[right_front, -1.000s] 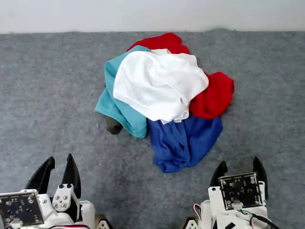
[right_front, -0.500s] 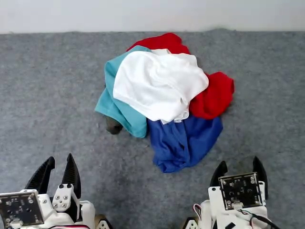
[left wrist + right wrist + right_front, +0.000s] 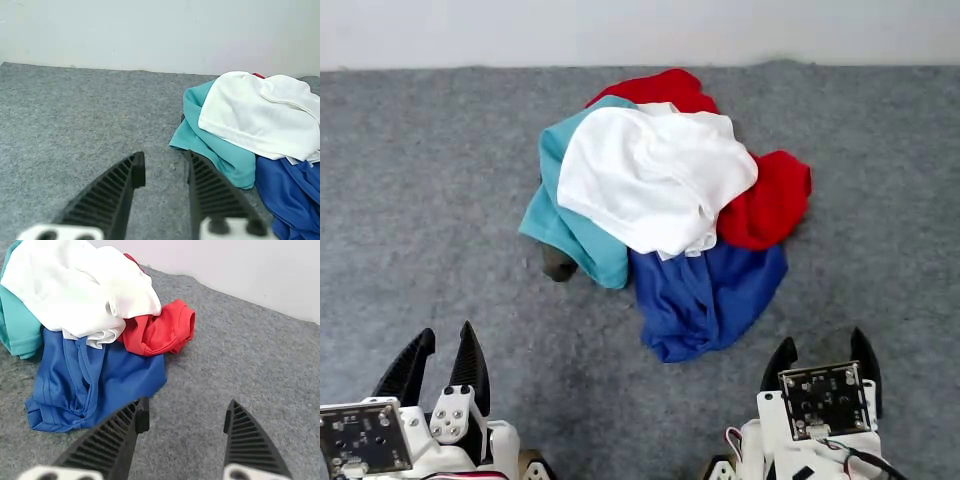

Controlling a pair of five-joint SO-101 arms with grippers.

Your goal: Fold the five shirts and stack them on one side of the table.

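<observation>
Several crumpled soft cloth shirts (image 3: 672,205) lie heaped at upper centre, light and limp, likely best pinched at a loose hem of the top white shirt (image 3: 645,170); left claw (image 3: 448,330) and right claw (image 3: 823,338) gape empty below.

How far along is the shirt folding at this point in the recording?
Done: nothing; no shirt is folded. The white shirt lies crumpled atop the teal shirt, red shirt and blue shirt in one heap, with a dark piece peeking out beside the teal. In hand: nothing; the left gripper and right gripper are open, short of the heap. Left: all folding and stacking.
</observation>
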